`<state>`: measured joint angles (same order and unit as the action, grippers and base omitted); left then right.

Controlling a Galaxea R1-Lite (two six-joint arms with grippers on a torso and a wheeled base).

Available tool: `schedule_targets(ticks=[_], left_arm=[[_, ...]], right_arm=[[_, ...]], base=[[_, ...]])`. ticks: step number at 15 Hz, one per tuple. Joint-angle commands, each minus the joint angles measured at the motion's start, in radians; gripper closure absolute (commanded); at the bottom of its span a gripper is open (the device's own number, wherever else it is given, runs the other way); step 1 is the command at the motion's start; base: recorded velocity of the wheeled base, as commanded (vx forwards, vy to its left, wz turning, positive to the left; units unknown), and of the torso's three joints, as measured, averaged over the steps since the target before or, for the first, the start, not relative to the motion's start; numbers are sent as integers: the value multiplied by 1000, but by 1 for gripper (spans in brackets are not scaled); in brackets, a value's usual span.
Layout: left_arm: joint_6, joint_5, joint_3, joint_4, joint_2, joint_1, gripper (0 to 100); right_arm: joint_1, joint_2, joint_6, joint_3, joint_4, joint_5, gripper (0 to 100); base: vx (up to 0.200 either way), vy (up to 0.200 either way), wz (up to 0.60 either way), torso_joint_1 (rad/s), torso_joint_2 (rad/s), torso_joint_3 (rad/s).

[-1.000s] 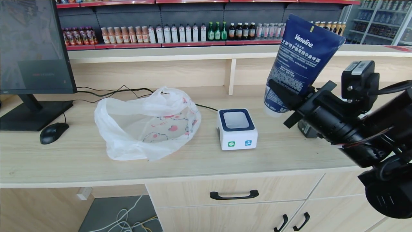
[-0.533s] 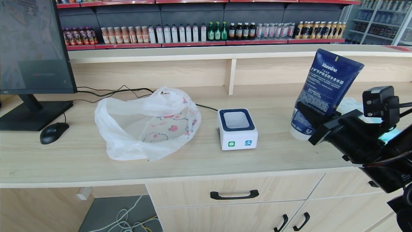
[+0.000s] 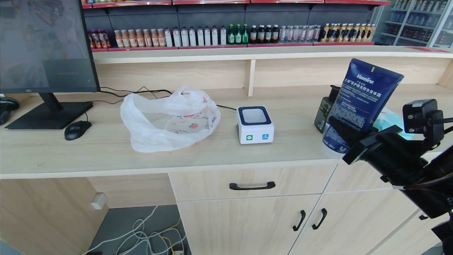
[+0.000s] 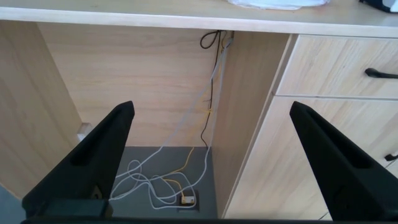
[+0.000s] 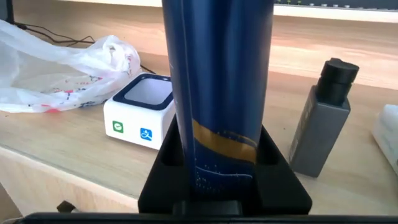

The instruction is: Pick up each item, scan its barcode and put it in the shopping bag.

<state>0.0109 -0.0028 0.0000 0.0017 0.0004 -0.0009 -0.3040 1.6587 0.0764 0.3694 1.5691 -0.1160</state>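
Counter [image 3: 106, 156]: pale wood shop counter with a raised back ledge; rows of drink bottles [image 3: 212, 35] on red shelves at 12 o'clock behind it.
Right pincer [image 3: 346, 134]: at the counter's 3 o'clock end, over the front edge, its two black fingers pressed against the lower part of the tube; the right wrist view [image 5: 219, 163] shows one finger on each side of it.
Tube [image 3: 364, 92]: dark blue squeeze tube, held cap down and leaning toward 1 o'clock, crimped end uppermost. Its white cap is at the counter's front edge; whether it touches the wood cannot be told. The wrist camera [image 5: 217, 74] sees a gold band low on it.
Dark bottle [image 3: 324, 111]: upright on the counter just beside the tube, at 10 o'clock from the pinched end, grey with a black cap [image 5: 323, 124].
Pack [image 3: 387, 118]: teal and white, lying behind the tube at its 3 o'clock, partly hidden.
Scanner [image 3: 254, 124]: white box with a blue-framed window facing up, well apart from the tube at its 9 o'clock [image 5: 140, 115].
Shopping bag [image 3: 170, 118]: thin white plastic with red prints, mouth open, slumped on the counter near the scanner's 9 o'clock [image 5: 56, 74].
Mouse [image 3: 77, 130]: black, at 9 o'clock from the bag.
Monitor [image 3: 46, 46]: dark screen on a black stand, at 11 o'clock from the mouse.
Left pincer [image 4: 211, 162]: fingers spread wide with nothing between them, low in front of the counter's open underside, facing loose cables [image 4: 161, 180] on the floor.
Drawer handle [image 3: 252, 186]: black, below the scanner at 6 o'clock.
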Motion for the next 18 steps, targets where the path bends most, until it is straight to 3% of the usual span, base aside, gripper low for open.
schedule_targets(ticks=[1, 4, 16, 18], left_arm=[[0, 0, 0, 0, 0, -1, 0], [-2, 0, 0, 0, 0, -1, 0], [-2, 0, 0, 0, 0, -1, 0], [0, 0, 0, 0, 0, -1, 0]], right_arm=[[0, 1, 0, -6, 2, -1, 100], [-9, -2, 0, -12, 2, -1, 100], [-9, -2, 0, -6, 2, -1, 100], [-9, -5, 0, -3, 2, -1, 100]], base=[[0, 0, 0, 0, 0, 0], [0, 0, 0, 0, 0, 0], [0, 200, 0, 4, 4, 4], [0, 0, 0, 0, 0, 0]])
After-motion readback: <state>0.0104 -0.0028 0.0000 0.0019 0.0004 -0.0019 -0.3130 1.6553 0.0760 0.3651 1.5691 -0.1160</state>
